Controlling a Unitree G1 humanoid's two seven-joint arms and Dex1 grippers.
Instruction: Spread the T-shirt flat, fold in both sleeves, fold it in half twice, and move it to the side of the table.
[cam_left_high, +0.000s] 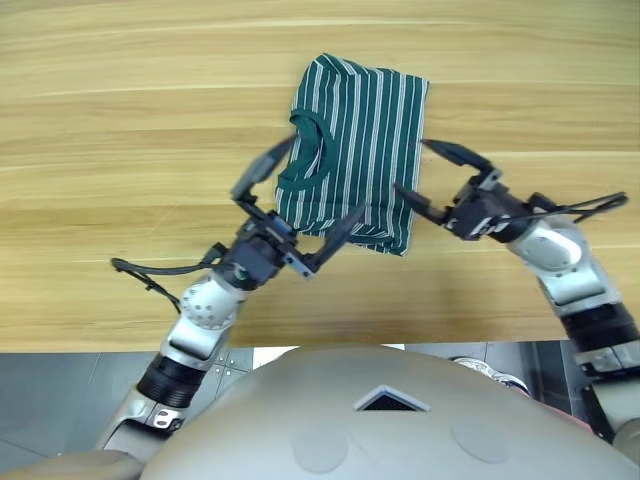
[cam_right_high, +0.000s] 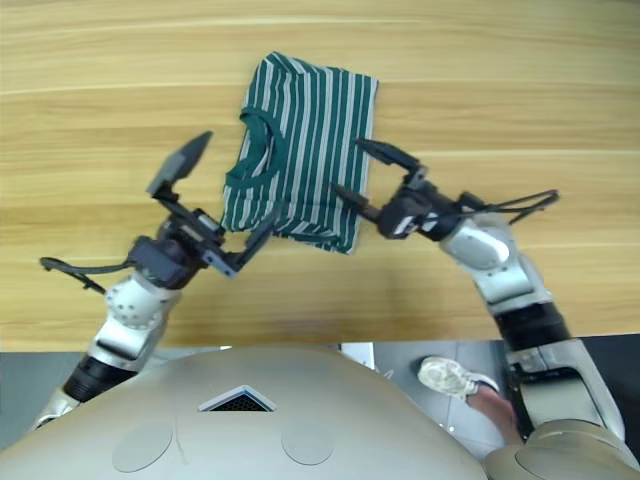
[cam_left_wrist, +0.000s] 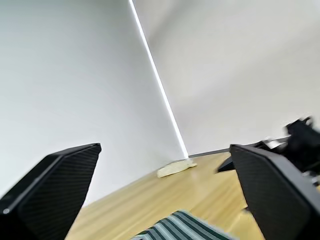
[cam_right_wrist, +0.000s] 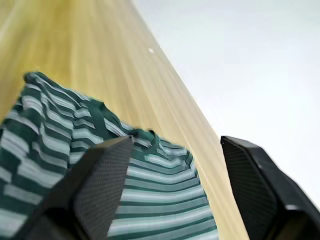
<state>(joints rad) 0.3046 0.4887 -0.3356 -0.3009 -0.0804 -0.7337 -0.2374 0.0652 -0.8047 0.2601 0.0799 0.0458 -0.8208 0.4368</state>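
Wooden table (cam_left_high: 120, 120) holds a green, white-striped T-shirt (cam_left_high: 355, 150), folded narrow.

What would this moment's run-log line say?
T-shirt folded narrow on table | left gripper open at its left edge | right gripper open at its right edge

Light wooden table (cam_left_high: 120, 120), plain white walls (cam_left_wrist: 75, 75)

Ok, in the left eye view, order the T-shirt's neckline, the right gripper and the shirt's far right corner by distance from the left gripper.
1. Neckline, just beside the open left gripper, on the T-shirt's left side.
2. Right gripper, at the shirt's right edge.
3. Far right corner, farthest back.
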